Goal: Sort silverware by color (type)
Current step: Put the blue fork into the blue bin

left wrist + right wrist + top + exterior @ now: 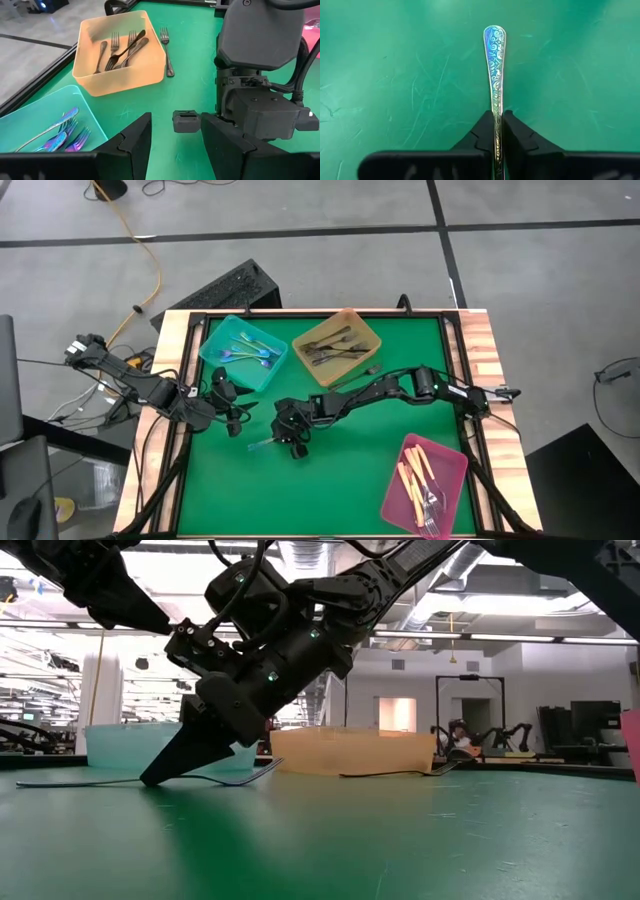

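Observation:
An iridescent blue utensil (494,60) lies on the green mat (350,450), left of the table's middle, with my right gripper (292,442) shut on it. My left gripper (232,410) hangs open and holds nothing, just near of the teal tray (243,352), which holds several blue pieces. The amber tray (337,347) holds several dark grey forks. One more dark fork (166,50) lies flat on the mat beside it. The pink tray (424,485) at the near right holds cream-handled pieces. My right gripper pinches the blue utensil's handle (495,114) by its two narrow edges between both fingertips (482,131), partway along its length. The fingers slant down from the table's right, in line with the handle. The utensil lies flat on the mat (60,781), its handle end pointing away from the wrist.
The three trays stand at the far left, far middle and near right of the mat. A raised black rim and wooden border (478,350) frame the table. Open mat lies near and between the arms (330,490). My two grippers are close together.

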### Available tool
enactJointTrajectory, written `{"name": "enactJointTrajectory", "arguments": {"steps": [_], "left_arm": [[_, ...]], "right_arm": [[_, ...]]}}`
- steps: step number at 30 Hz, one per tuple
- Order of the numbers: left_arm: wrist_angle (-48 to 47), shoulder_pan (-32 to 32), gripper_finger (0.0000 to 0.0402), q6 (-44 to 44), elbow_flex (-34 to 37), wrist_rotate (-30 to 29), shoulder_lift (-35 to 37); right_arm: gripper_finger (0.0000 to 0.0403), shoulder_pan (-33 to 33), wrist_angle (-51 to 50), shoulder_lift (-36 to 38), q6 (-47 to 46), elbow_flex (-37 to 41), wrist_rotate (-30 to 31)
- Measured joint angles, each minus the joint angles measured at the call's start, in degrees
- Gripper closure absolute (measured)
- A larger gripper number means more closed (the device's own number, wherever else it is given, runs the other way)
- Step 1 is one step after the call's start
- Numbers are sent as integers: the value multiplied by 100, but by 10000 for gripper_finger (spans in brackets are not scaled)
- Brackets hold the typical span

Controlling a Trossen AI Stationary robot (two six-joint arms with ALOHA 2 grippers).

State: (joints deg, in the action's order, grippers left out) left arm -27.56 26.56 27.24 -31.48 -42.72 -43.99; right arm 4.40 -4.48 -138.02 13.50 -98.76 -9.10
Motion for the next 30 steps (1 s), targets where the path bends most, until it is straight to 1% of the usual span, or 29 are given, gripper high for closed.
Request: {"name": "enactJointTrajectory", "arguments": {"steps": [4, 19, 25, 27, 30], "left_arm": [[-1, -1, 246, 40, 0, 1, 0], [-1, -1, 246, 133, 0, 4, 0], [1, -2, 246, 154, 0, 13, -2], [-9, 0, 246, 188, 0, 14, 0], [1, -1, 246, 192, 0, 24, 0]], "right_arm": [[368, 49, -8, 2, -67, 0, 30], [367, 212, 12, 76, -650, 4, 90], [367, 275, -358, 331, -631, 29, 70], [367, 296, -313, 394, -572, 18, 68], [367, 323, -645, 587, -524, 33, 176]]}}
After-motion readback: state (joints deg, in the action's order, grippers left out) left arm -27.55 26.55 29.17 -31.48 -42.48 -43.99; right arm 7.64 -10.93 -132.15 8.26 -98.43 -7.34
